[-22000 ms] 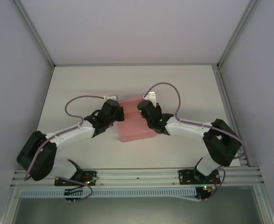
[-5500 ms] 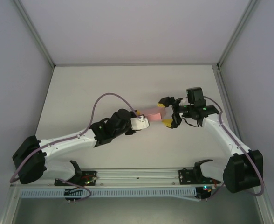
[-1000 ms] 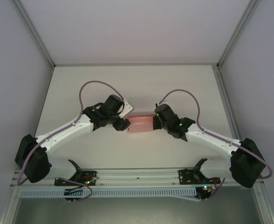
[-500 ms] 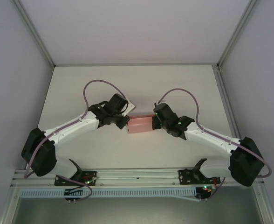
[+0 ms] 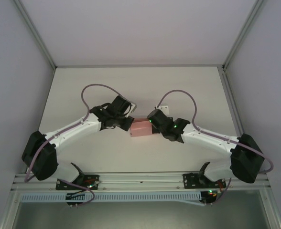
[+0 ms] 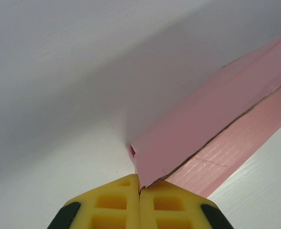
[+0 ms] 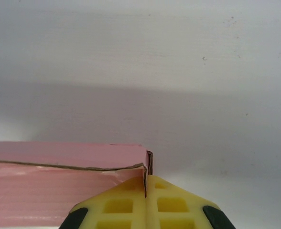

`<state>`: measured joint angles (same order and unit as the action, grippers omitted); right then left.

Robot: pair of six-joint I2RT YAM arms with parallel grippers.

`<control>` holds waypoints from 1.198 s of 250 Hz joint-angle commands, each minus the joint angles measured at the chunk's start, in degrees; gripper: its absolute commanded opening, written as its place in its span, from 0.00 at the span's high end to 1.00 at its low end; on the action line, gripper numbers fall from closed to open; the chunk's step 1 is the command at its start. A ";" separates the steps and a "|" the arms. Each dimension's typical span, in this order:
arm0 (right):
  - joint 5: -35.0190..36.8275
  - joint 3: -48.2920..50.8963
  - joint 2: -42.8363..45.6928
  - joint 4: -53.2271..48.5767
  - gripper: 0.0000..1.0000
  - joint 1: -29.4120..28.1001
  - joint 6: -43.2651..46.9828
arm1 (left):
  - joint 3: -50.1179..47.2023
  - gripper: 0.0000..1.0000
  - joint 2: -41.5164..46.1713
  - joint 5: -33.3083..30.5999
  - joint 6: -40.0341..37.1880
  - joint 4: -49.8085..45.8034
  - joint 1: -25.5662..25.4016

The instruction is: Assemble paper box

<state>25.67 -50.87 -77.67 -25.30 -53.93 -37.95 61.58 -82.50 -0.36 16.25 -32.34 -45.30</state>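
Lying on the white table top point(image 5: 131, 86), midway between the two arms, a salmon-pink rectangular paper box point(image 5: 141, 128) is formed up, with its long axis running left to right. The left gripper point(image 5: 129, 127) meets the box's left end and the right gripper point(image 5: 153, 125) meets its right end.

Left wrist view: the left gripper point(image 6: 139, 187) has its yellow finger pads point(image 6: 112, 206) pressed together, nipping a thin card edge at a corner of the box point(image 6: 212, 124).

Right wrist view: the right gripper point(image 7: 145, 185) is likewise closed, its pads point(image 7: 174, 205) pinching the upright end-wall edge of the box point(image 7: 59, 179). A cut flap edge runs along the upper face.
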 commanded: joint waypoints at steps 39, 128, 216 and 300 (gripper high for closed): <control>0.27 3.77 -2.30 -1.09 1.00 -4.09 -11.27 | 1.09 1.00 1.29 9.85 14.87 -2.62 2.05; 1.02 5.11 -1.97 -0.14 1.00 -5.13 -13.58 | 2.22 1.00 1.51 12.33 18.29 -2.55 4.30; 4.11 8.26 -0.91 7.19 1.00 -6.58 -10.88 | -12.45 1.00 5.41 1.60 20.80 8.78 -1.11; 6.70 19.70 1.97 25.44 1.00 -8.55 -1.52 | -29.43 1.00 10.16 -7.92 18.69 24.85 -10.74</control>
<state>37.58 -37.71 -74.63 -5.21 -61.14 -43.46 40.16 -69.56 -9.47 35.05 -8.32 -51.81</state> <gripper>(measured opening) 0.049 0.044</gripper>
